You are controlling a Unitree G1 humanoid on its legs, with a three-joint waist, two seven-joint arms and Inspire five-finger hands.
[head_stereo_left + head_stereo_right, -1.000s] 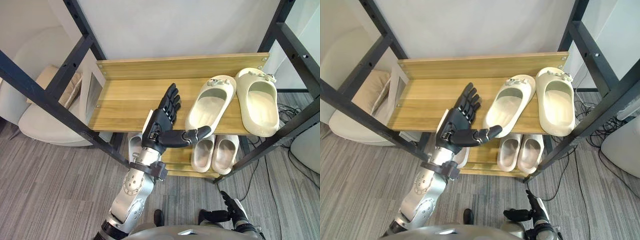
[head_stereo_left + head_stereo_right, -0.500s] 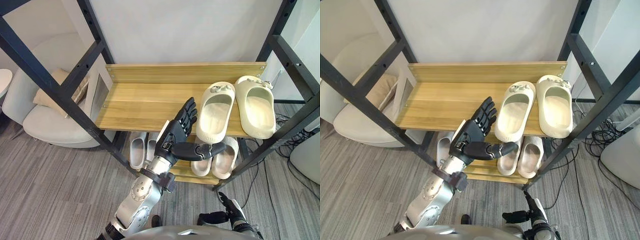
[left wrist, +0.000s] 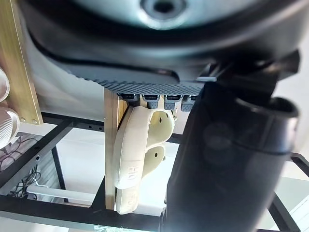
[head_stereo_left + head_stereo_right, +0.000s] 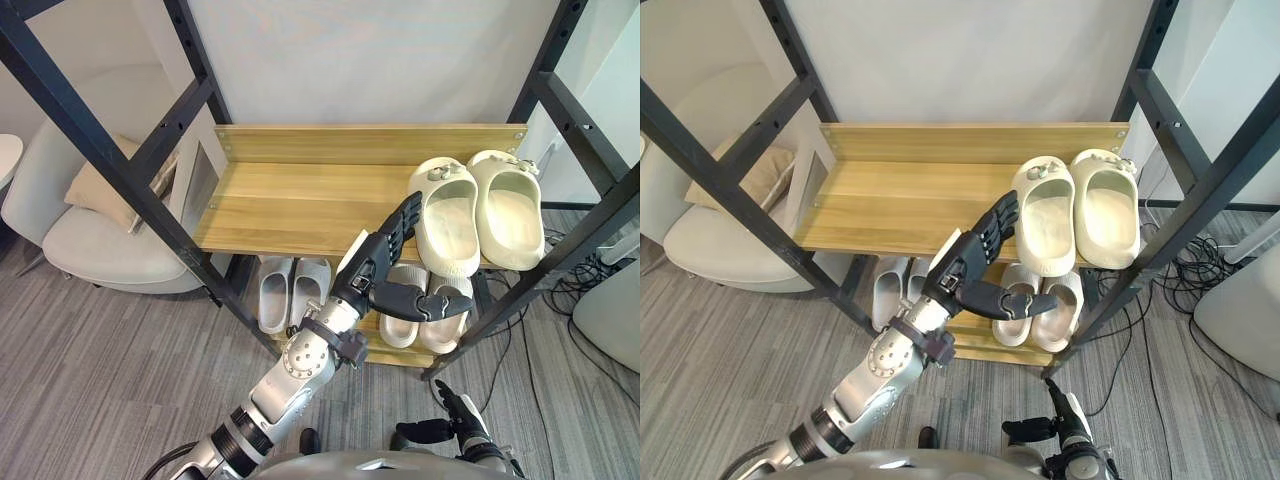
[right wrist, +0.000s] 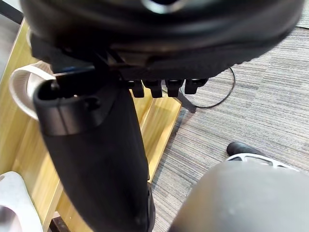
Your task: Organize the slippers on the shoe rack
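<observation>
- Room on the top shelf (image 4: 300,200) of the shoe rack lies to the left: from its left end to past the middle the wooden board is bare, bounded behind by a low wooden back board (image 4: 370,143) and in front by its own open edge.
- The cream slippers (image 4: 447,215) stand as a pair at the shelf's right end, side by side and close together, the right one just beside the rack's right end.
- Their long axes run front to back: the toes with small ornaments point at the back board, and the heels sit at the front edge.
- The left hand (image 4: 375,275) reaches up from below the front edge; its fingers (image 4: 405,220) are straight and pressed together, laid flat against the left side of the left cream slipper, and the thumb juts out to the right below that slipper's heel.
- The right hand (image 4: 455,425) hangs low near the floor, its fingers loose and holding nothing.
- On the lower shelf (image 4: 970,340) a pair of grey slippers (image 4: 895,285) stands to the left and a pair of beige slippers (image 4: 1040,305) to the right, the latter partly behind the left thumb.
- The bars of the rack's own black frame stand at its two sides, leaving the front open.
- An armchair (image 4: 90,240) with a cushion (image 4: 95,185) stands left of the rack.
</observation>
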